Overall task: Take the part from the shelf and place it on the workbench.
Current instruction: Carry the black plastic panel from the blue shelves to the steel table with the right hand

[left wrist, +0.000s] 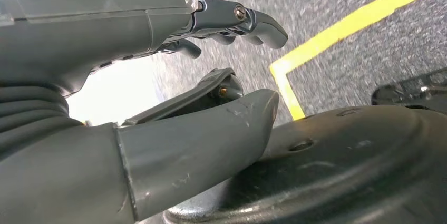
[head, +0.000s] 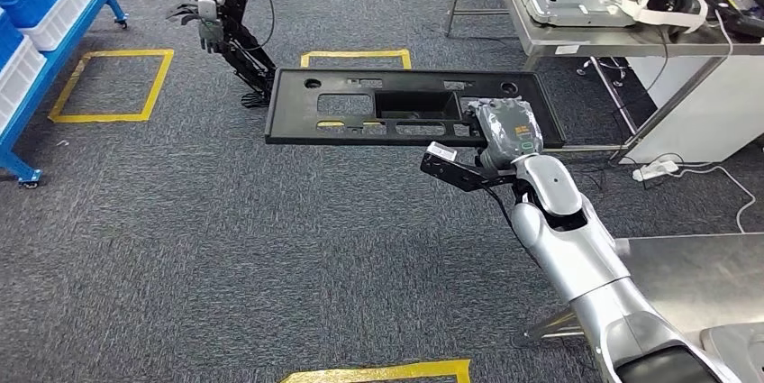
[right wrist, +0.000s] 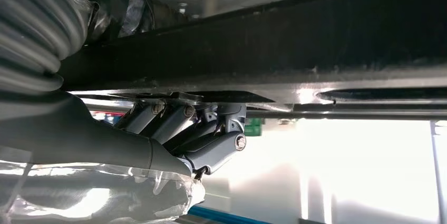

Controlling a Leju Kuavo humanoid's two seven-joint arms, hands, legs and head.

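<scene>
The part is a long black flat panel with several cut-outs, held level above the carpet in the head view. My right hand grips its right end, with the silver arm reaching up from the lower right. From the right wrist, the fingers curl under the panel's dark edge. My left hand hangs low over the carpet, its thumb and fingers apart with nothing between them.
A steel workbench with a grey metal sheet on it stands at the upper right. Blue shelving with white bins is at the far left. Another robot stands beyond the panel. A second steel table is at the lower right.
</scene>
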